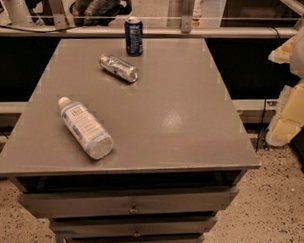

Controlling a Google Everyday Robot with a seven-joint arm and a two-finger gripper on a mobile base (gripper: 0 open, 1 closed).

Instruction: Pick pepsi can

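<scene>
Pepsi can (134, 37): dark blue cylinder, silver rim, pale logo patch, lettering unreadable; upright at the far edge of the cabinet top (182, 119), about at its middle. Silver can (119, 67): crinkled metal, on its side just nearer than the pepsi can, no brand legible. Bottle (85, 127): clear plastic, white cap, pale blue label with a small dark square mark, lying near the top's left front. Cabinet: flat grey, slightly glossy, with drawers (133, 209) below, the lowest cut off. Gripper (287, 113): pale, blurred shape off the cabinet's right side, cut off by the edge, well apart from the pepsi can; it is open.
</scene>
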